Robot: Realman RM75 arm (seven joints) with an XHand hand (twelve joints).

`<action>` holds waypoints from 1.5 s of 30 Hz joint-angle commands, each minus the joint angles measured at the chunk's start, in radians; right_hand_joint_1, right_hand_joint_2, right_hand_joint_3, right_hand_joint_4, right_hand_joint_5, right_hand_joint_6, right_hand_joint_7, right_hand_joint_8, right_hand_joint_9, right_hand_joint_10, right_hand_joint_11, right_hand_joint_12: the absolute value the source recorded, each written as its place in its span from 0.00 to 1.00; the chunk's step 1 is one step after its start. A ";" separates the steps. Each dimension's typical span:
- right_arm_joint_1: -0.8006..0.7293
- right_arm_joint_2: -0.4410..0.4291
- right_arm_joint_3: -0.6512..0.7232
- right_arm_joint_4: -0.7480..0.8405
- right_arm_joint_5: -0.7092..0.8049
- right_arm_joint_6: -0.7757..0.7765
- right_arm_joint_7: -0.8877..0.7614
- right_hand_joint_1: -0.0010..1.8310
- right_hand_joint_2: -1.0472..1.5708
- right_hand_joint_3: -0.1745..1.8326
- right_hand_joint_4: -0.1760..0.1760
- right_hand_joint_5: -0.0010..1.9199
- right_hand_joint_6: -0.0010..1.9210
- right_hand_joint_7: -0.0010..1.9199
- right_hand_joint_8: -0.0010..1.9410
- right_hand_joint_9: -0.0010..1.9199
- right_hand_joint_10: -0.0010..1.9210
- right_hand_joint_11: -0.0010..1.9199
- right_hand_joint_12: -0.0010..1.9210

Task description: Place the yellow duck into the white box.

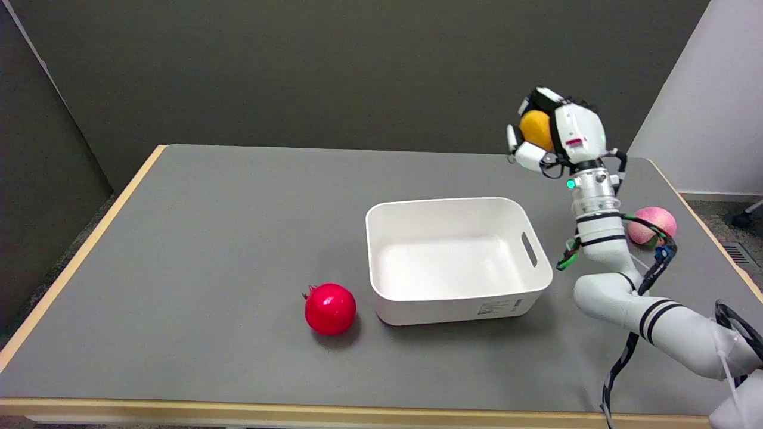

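Right hand (551, 134) grips the duck (535, 128), raised beyond the box's (456, 262) far right corner; box lies nearer and leftward.

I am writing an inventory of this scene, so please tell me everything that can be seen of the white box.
The white box is a rectangular open-top bin with rounded corners, and it looks like smooth matte plastic. A slot handle is cut into its right wall, and a small label sits low on its near wall. It stands upright on the grey table, a little right of centre, and nothing shows inside it. Nothing touches it: the red pomegranate lies apart at its near left, and the right hand, holding the yellow duck, is raised beyond its far right corner.
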 commanded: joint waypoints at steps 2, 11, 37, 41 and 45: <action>-0.012 -0.084 -0.194 0.299 -0.146 0.113 0.154 0.49 0.76 0.53 0.48 0.33 0.95 0.42 1.00 0.58 1.00 0.39 1.00; -0.251 -0.152 -0.195 0.455 -0.059 0.108 -0.042 0.50 0.73 0.58 0.46 0.36 0.95 0.46 1.00 0.61 1.00 0.46 1.00; -0.334 -0.072 -0.183 0.621 -0.006 0.105 -0.427 0.53 0.70 0.63 0.48 0.40 0.92 0.52 1.00 0.64 1.00 0.53 1.00; -0.332 -0.069 -0.168 0.637 0.099 0.037 -0.426 0.44 0.69 0.50 0.34 0.31 0.61 0.45 0.78 0.45 0.97 0.12 1.00; -0.330 -0.069 -0.147 0.632 0.126 -0.013 -0.420 0.23 0.61 0.54 0.58 0.03 0.18 0.02 0.06 0.00 0.14 0.00 0.38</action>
